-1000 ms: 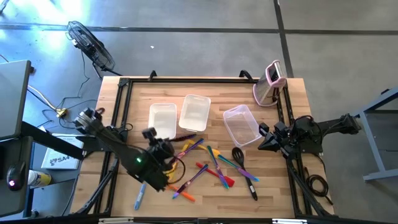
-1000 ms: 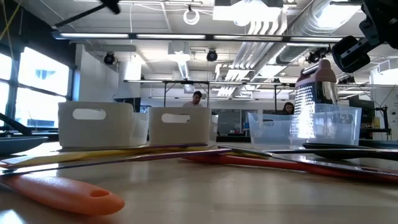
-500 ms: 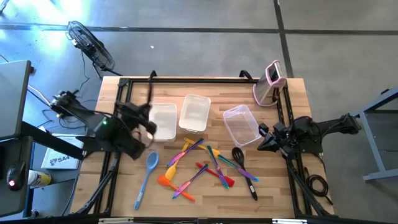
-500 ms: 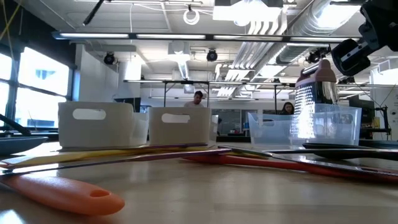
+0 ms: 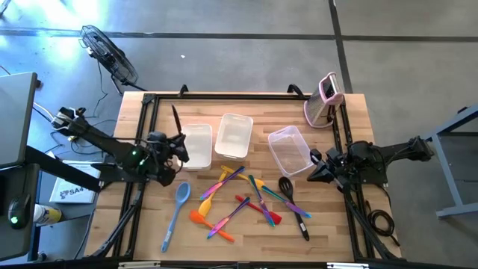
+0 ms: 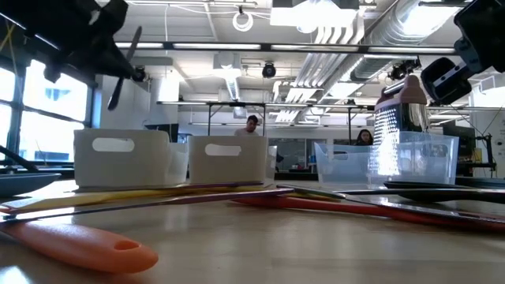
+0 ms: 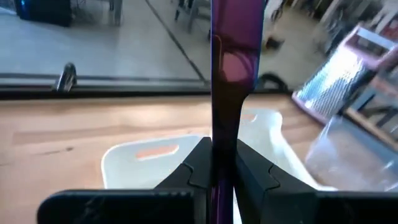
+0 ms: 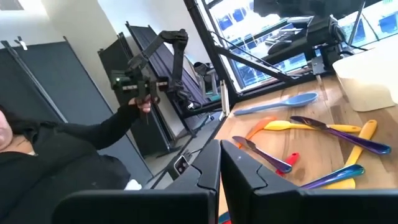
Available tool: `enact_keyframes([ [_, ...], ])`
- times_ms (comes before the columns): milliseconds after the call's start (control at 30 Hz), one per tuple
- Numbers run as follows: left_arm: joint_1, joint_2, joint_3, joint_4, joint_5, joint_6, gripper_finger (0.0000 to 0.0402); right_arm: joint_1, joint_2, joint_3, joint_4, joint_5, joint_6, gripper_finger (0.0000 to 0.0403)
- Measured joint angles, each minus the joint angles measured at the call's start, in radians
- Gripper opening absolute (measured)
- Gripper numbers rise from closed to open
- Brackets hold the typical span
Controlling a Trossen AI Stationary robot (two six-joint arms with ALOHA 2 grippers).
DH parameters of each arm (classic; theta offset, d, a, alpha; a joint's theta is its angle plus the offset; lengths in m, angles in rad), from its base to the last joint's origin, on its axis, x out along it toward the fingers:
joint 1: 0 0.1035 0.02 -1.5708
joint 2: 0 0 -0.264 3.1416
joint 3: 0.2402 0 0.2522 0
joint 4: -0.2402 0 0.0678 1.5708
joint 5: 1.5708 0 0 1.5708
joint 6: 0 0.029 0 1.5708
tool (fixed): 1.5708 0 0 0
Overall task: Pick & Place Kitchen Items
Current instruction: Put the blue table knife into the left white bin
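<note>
Left arm carries a purple utensil to the tubs

The left gripper (image 5: pixel 173 143) is clamped on a dark purple utensil (image 5: pixel 176 119), held above the table at nine o'clock of the nearest white tub (image 5: pixel 196 144). It should centre over the tub, tip the handle level, then let go low. The right gripper (image 5: pixel 314 167) waits closed and empty at three o'clock; other utensils (image 5: pixel 240 200) lie at six.

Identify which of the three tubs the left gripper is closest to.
The leftmost white tub: the left gripper, holding a purple utensil, is at its left edge; the other two lie farther right.
</note>
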Motion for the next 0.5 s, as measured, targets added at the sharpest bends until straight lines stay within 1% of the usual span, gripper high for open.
enact_keyframes([
  [200, 0.105, 0.011, 0.0, 0.224, 0.177, 0.327, 0.0031, 0.0, 0.0, 0.0, -0.005, 0.038, -0.032, 0.0006],
  [233, 0.127, 0.011, 0.0, 0.239, 0.209, 0.351, 0.0031, 0.0, 0.0, 0.0, -0.005, 0.043, -0.033, 0.0006],
  [333, 0.195, 0.014, 0.0, 0.212, 0.286, 0.361, 0.0031, 0.0, 0.0, 0.0, -0.007, 0.042, -0.033, 0.0006],
  [500, 0.267, 0.047, 0.0, 0.196, 0.365, 0.361, 0.0031, 0.0, 0.0, 0.0, -0.013, 0.032, -0.029, 0.0006],
])
